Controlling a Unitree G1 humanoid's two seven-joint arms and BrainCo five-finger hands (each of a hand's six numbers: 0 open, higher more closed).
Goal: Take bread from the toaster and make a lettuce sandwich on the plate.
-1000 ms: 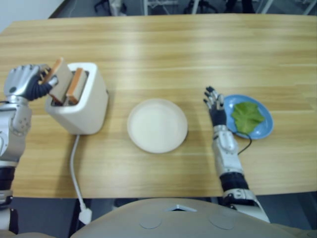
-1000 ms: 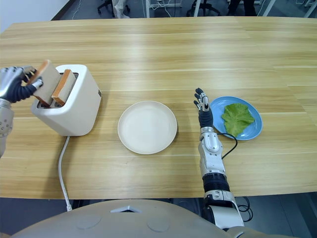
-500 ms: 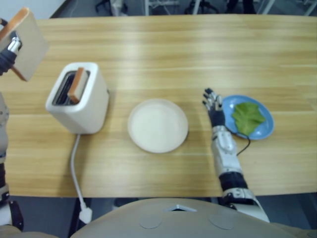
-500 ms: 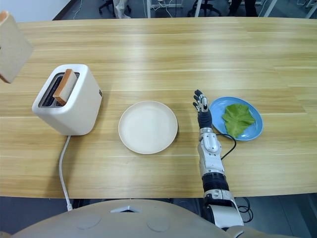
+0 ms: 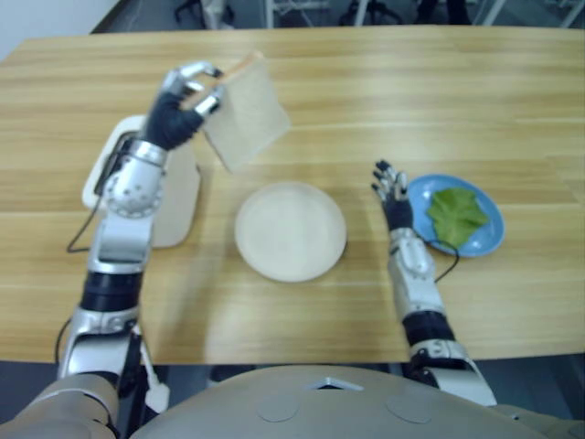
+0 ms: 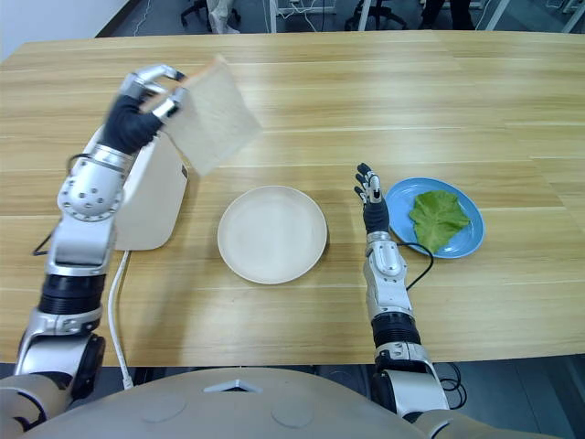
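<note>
One bread slice (image 5: 247, 114), clasped in the left hand (image 5: 181, 102), hangs short of the plate (image 5: 291, 230); lettuce (image 5: 455, 216) waits untouched beside the outstretched, unladen right hand (image 5: 398, 197).

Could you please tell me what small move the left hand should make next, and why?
Probably a short move right and down, to bring the bread slice over the cream plate. The left hand grips the slice tilted in the air, up and left of the plate, and the plate holds no bread yet.
</note>
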